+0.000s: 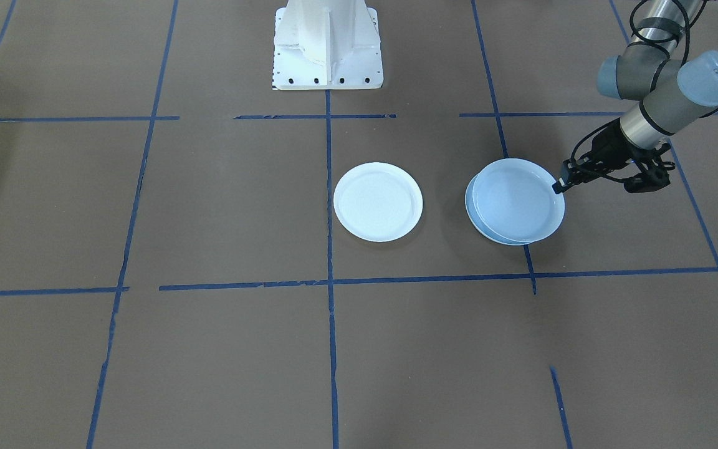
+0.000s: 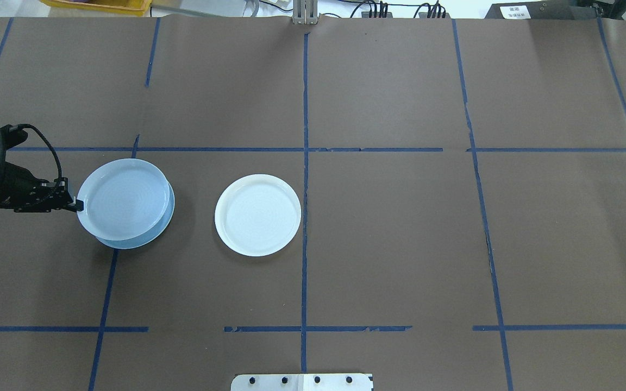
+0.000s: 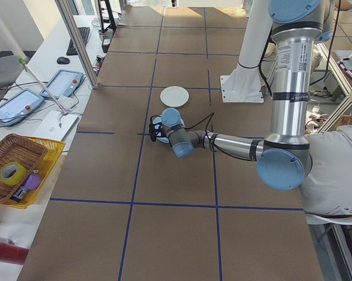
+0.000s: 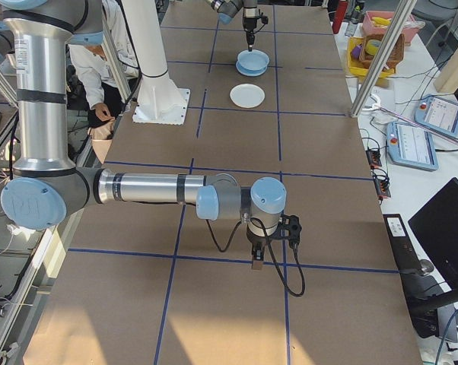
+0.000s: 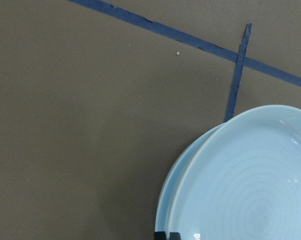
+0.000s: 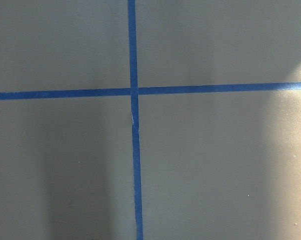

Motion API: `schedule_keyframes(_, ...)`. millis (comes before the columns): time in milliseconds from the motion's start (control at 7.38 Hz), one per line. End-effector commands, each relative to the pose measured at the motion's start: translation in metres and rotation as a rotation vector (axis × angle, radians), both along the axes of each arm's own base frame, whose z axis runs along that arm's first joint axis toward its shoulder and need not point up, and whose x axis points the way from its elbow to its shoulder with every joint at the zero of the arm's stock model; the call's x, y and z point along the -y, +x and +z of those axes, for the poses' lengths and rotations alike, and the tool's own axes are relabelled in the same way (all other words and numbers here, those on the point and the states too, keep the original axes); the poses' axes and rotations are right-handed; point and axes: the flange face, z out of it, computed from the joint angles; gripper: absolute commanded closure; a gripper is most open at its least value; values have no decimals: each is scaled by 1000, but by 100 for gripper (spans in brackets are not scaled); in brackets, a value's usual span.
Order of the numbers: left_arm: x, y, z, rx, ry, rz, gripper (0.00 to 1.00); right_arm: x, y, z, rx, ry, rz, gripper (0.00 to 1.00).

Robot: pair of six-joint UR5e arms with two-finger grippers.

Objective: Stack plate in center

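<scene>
Pale-blue plate (image 2: 123,198) pinched by left gripper (image 2: 76,205).

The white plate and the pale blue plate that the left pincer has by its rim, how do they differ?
The white plate is bright white; the pale blue plate is blue-grey. The white plate lies alone on the brown table; the pale blue plate sits offset over another blue plate. Nothing touches the white plate; the left pincer is at the pale blue plate's rim. Both are round, shallow and look similar in size.
</scene>
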Motion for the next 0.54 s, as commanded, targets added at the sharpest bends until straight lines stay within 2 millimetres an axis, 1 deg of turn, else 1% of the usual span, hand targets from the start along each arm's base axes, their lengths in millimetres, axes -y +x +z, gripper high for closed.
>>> schedule_keyframes(0, 8, 9, -22, -24, 17, -7, 0, 0, 0, 0, -1, 0, 0, 0)
schedule_keyframes(135, 15, 18, -50, -62, 14, -21, 0, 0, 0, 0, -1, 0, 0, 0)
schedule_keyframes(271, 12, 44, -79, -100, 9, -4, 0, 0, 0, 0, 0, 0, 0, 0)
schedule_keyframes(406, 12, 76, -111, -130, -9, -4, 0, 0, 0, 0, -1, 0, 0, 0)
